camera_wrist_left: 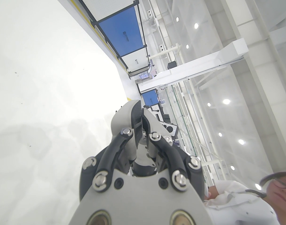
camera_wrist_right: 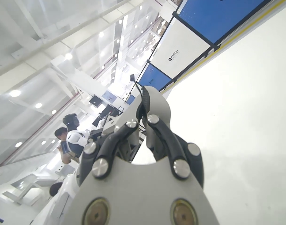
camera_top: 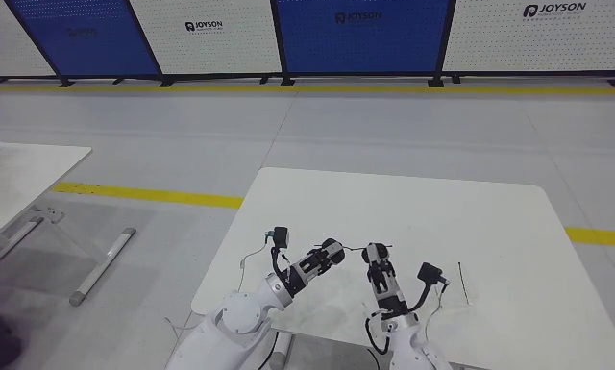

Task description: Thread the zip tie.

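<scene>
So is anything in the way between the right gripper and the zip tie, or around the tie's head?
Nothing visible. The right gripper is shut on the zip tie, whose head pokes out past the fingertips into open air.

Wide table [camera_top: 432,207]; spare zip tie [camera_top: 462,282] rightward

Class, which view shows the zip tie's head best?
Right wrist view: the zip tie's head juts beyond the shut right pincer. Top view gives a faint strand; left wrist view, perhaps a strip between pads.
</scene>
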Controlling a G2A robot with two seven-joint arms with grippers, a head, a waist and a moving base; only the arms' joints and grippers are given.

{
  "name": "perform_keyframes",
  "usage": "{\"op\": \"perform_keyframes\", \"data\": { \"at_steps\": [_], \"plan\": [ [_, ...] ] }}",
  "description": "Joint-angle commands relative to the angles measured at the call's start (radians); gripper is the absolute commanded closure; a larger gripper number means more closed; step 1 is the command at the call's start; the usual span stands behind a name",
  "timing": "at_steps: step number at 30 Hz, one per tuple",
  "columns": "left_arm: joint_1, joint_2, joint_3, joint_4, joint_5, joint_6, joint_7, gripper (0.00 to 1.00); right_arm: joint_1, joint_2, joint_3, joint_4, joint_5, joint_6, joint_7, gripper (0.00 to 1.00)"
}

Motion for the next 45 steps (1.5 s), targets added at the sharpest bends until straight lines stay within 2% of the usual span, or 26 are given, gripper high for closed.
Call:
{"op": "perform_keyframes", "data": {
  "at_steps": [1, 5, 13, 19, 22, 32, 45],
  "plan": [
    [0.000, 0.000, 0.000, 0.000, 0.000, 0.000, 0.000, 1.00, -0.003, -0.002, 0.003, -0.004, 0.033, 0.004, 0.009, 1.00],
    [0.000, 0.000, 0.000, 0.000, 0.000, 0.000, 0.000, 1.00, -0.009, -0.003, 0.007, -0.019, 0.066, 0.016, 0.045, 1.00],
    [0.000, 0.000, 0.000, 0.000, 0.000, 0.000, 0.000, 1.00, -0.019, -0.004, 0.014, -0.055, 0.073, 0.080, 0.085, 1.00],
    [0.000, 0.000, 0.000, 0.000, 0.000, 0.000, 0.000, 1.00, -0.010, -0.008, 0.015, -0.054, 0.128, 0.095, 0.139, 1.00],
    [0.000, 0.000, 0.000, 0.000, 0.000, 0.000, 0.000, 1.00, -0.003, -0.009, 0.012, -0.054, 0.131, 0.124, 0.161, 1.00],
    [0.000, 0.000, 0.000, 0.000, 0.000, 0.000, 0.000, 1.00, 0.003, -0.011, 0.018, -0.046, 0.134, 0.101, 0.176, 1.00],
    [0.000, 0.000, 0.000, 0.000, 0.000, 0.000, 0.000, 1.00, -0.012, -0.012, 0.028, -0.049, 0.082, 0.083, 0.130, 1.00]
  ]
}}
